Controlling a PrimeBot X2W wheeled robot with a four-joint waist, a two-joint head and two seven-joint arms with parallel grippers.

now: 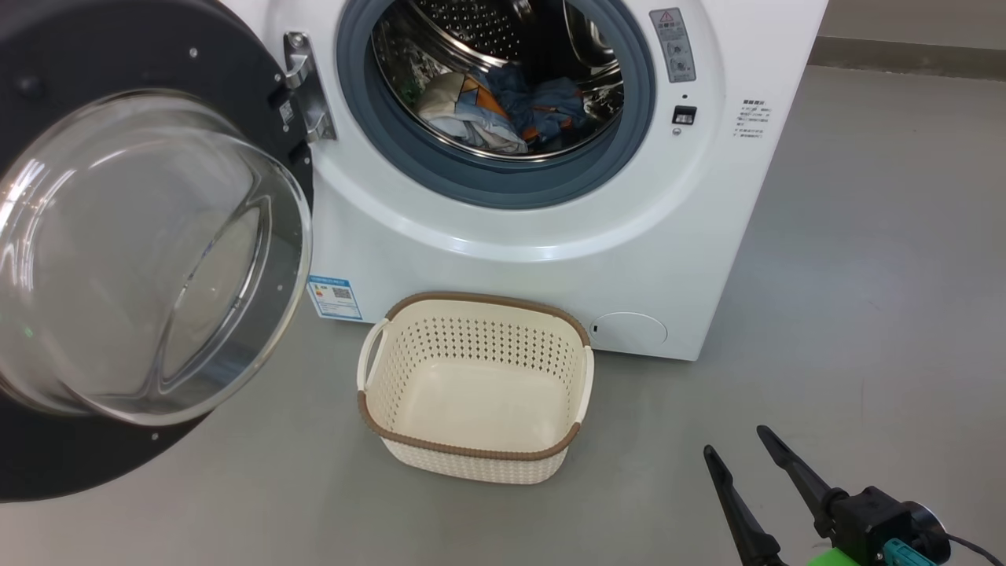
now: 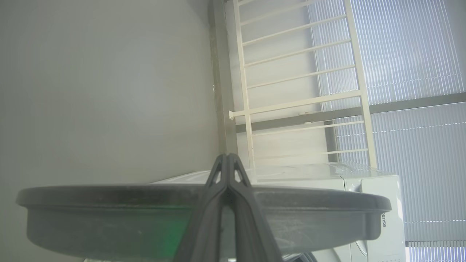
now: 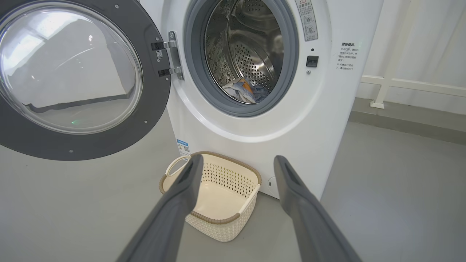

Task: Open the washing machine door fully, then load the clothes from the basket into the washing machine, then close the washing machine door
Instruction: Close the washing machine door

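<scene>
The washing machine [image 1: 550,228] stands open, its door [image 1: 134,259] swung out to the left on the metal hinge [image 1: 302,86]. The clothes [image 1: 503,106] lie inside the steel drum, blue and cream cloth with orange patches; they also show low in the drum as the clothes [image 3: 242,91]. The basket [image 1: 475,385] sits empty on the floor before the machine. My right gripper [image 1: 735,440] hovers open at the lower right, apart from the basket [image 3: 213,196]. My left gripper [image 2: 227,158] is shut with nothing in it, its tips rising over the door's dark rim [image 2: 109,203].
Grey floor [image 1: 864,275] spreads to the right of the machine. A cream railing [image 2: 302,91] and window blinds stand behind the machine. A white rail [image 3: 411,83] runs along the wall at the right.
</scene>
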